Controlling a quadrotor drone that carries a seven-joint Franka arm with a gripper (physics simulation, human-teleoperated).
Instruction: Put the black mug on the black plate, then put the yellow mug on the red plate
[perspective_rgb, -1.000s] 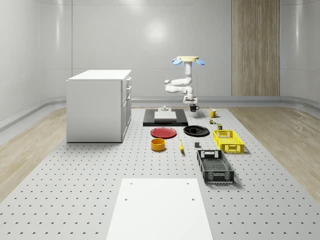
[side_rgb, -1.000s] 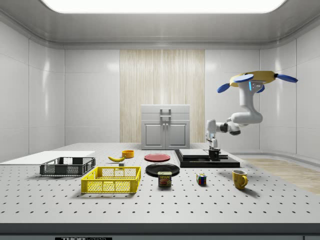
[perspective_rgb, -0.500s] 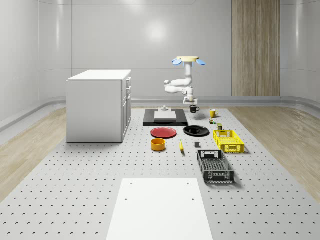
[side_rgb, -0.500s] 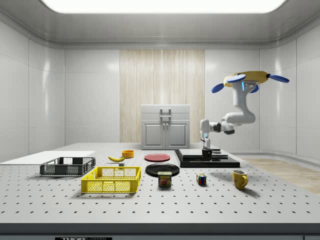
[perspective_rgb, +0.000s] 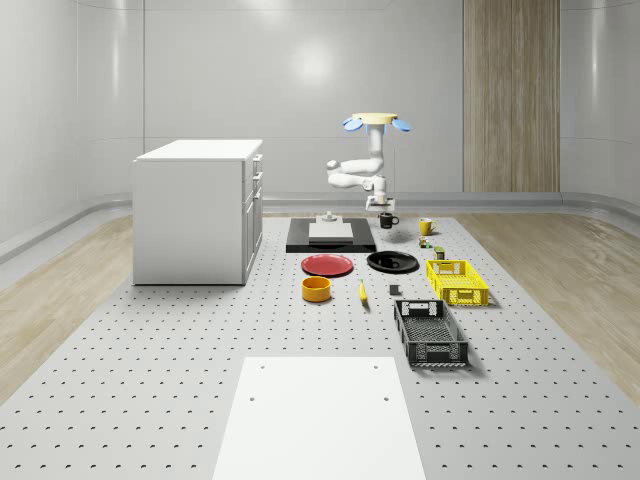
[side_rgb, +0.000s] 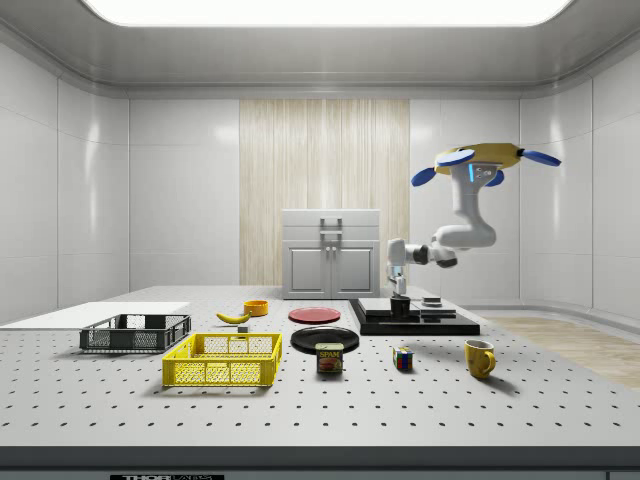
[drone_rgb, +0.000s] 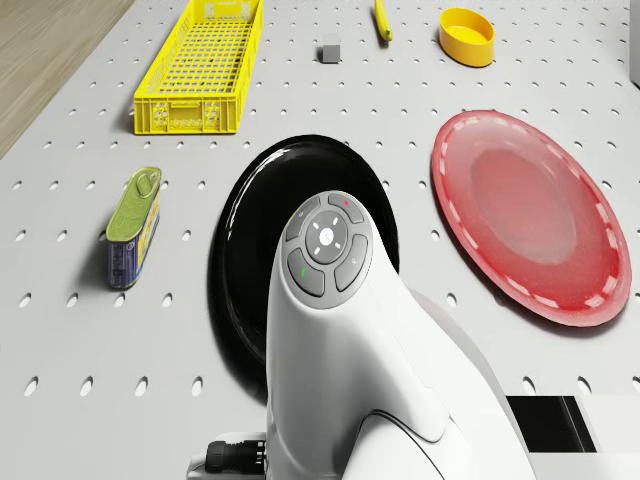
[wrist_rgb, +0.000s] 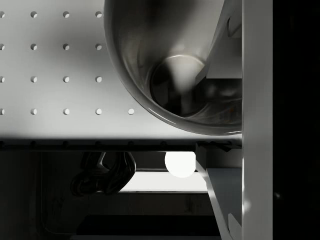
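Black mug (perspective_rgb: 388, 219) hangs clamped in my hand (side_rgb: 399, 299); my wrist view looks inside it, drone (side_rgb: 478, 160) hovering beside the black plate (drone_rgb: 300, 250)

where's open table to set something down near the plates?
Both plates are bare: black plate, red plate. Free table between yellow bowl and cabinet, and around the white sheet. Crowded toward the can, yellow crate and black crate.

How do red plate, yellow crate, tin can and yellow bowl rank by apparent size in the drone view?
1. red plate
2. yellow crate
3. tin can
4. yellow bowl; the bowl lies farther from the camera.
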